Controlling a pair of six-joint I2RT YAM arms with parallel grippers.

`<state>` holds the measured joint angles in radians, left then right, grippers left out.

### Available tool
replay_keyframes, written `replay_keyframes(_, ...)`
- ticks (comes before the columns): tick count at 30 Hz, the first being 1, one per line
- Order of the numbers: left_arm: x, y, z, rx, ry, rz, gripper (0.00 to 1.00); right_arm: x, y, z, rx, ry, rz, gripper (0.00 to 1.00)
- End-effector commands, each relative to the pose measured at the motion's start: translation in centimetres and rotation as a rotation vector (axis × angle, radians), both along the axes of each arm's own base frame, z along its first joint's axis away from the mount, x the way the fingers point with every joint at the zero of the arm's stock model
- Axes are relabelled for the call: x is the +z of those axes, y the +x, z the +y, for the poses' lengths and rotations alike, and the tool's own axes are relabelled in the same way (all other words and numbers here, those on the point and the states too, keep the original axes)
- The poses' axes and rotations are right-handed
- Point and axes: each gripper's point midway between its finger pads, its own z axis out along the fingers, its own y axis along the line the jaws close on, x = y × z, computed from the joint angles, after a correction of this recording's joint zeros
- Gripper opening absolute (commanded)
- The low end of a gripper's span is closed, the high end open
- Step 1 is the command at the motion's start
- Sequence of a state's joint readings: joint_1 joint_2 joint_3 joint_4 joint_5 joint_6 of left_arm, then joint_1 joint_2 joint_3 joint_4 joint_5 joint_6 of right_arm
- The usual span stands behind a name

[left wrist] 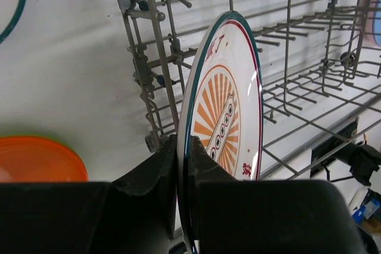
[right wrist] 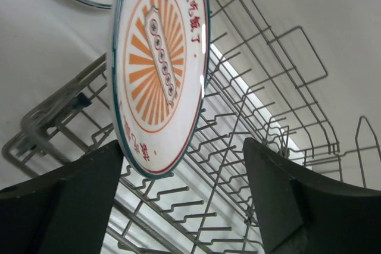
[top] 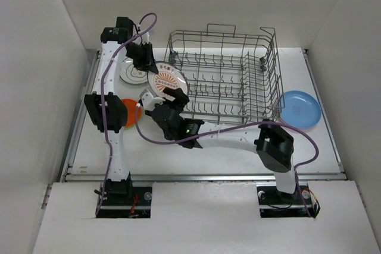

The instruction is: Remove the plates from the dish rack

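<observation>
A white plate with an orange sunburst face and a teal rim (top: 168, 82) is held tilted in the air over the dish rack's (top: 229, 78) left end. My left gripper (top: 156, 71) is shut on its rim, as the left wrist view (left wrist: 184, 147) shows, with the plate's face (left wrist: 229, 105) turned upwards. My right gripper (top: 162, 102) is open just below the plate. In the right wrist view the plate (right wrist: 158, 63) hangs between my right gripper's spread fingers (right wrist: 184, 171), close to the left one, and no finger touches it.
A white plate with a dark rim (top: 131, 71) lies on the table left of the rack, and an orange plate (top: 128, 113) lies nearer. A light blue plate (top: 299, 109) lies right of the rack. The rack's tines show no other plates.
</observation>
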<state>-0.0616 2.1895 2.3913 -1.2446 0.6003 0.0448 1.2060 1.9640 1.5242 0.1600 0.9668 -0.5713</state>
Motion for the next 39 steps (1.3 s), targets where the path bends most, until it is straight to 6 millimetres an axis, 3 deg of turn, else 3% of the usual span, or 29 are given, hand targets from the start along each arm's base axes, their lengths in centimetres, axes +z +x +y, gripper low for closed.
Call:
replay_keyframes(1,5.7,1.0,0.9,0.028,0.01,-0.212,0.0,5.9,0.5,-1.9,-0.126,0.21,-0.099,0.89)
replay_keyframes(3,6.2,1.3,0.7,0.035,-0.028,-0.219,0.0,6.3,0.6,-2.2,-0.149,0.238,-0.111,0.92)
replay_keyframes(6,7.4,1.9,0.2,0.039,-0.063,-0.264,0.0,8.9,1.2,-3.7,-0.193,0.341,-0.149,0.95)
replay_keyframes(9,7.2,3.9,1.9,0.13,0.0,-0.306,0.0,10.8,1.7,-4.5,-0.157,0.454,-0.142,0.96)
replay_keyframes(10,7.3,4.3,2.2,0.151,0.01,-0.316,0.0,11.0,1.8,-4.0,-0.122,0.549,-0.106,0.96)
replay_keyframes(11,7.4,5.0,3.1,0.187,0.033,-0.336,0.0,10.0,1.8,-3.9,-0.078,0.515,-0.039,0.96)
replay_keyframes(12,7.3,5.1,3.3,0.195,0.044,-0.338,0.0,11.6,2.1,-2.7,0.066,0.574,0.026,0.96)
replay_keyframes(15,8.0,6.1,3.5,0.23,0.038,-0.374,0.0,11.7,2.8,-2.2,0.223,0.699,0.238,0.96)
replay_keyframes(17,8.8,6.3,4.6,0.27,0.038,-0.402,0.0,13.7,3.1,-3.3,0.257,0.817,0.283,0.96)
replay_keyframes(21,11.6,7.3,6.3,0.38,0.029,-0.503,0.0,14.7,5.5,-7.0,0.227,0.917,0.28,0.96)
replay_keyframes(24,13.6,8.5,8.3,0.489,0.038,-0.562,0.0,13.9,7.2,-9.1,0.15,0.931,0.274,0.96)
replay_keyframes(28,13.9,10.1,12.2,0.635,0.005,-0.544,0.0,13.4,8.4,-10.9,0.083,0.932,0.262,0.96)
replay_keyframes(30,12.8,10.7,13.8,0.699,-0.057,-0.485,0.0,13.4,9.0,-11.8,0.061,0.943,0.255,0.96)
replay_keyframes(31,12.6,10.9,15.8,0.733,-0.074,-0.478,0.0,13.4,9.0,-11.8,0.061,0.943,0.255,0.96)
replay_keyframes(32,12.6,11.1,16.0,0.722,-0.106,-0.474,0.0,13.2,9.0,-11.9,0.057,0.938,0.261,0.96)
replay_keyframes(34,9.9,11.5,17.8,0.755,-0.137,-0.407,0.0,12.3,9.8,-12.3,0.028,0.928,0.263,0.96)
replay_keyframes(36,8.6,12.0,17.4,0.703,-0.227,-0.363,0.0,12.2,10.4,-12.6,0.007,0.938,0.257,0.96)
replay_keyframes(37,6.5,12.5,17.5,0.698,-0.254,-0.311,0.0,11.9,10.8,-12.3,0.005,0.935,0.26,0.96)
replay_keyframes(39,4.9,12.9,17.4,0.679,-0.315,-0.26,0.0,11.4,11.3,-12.1,-0.012,0.923,0.269,0.96)
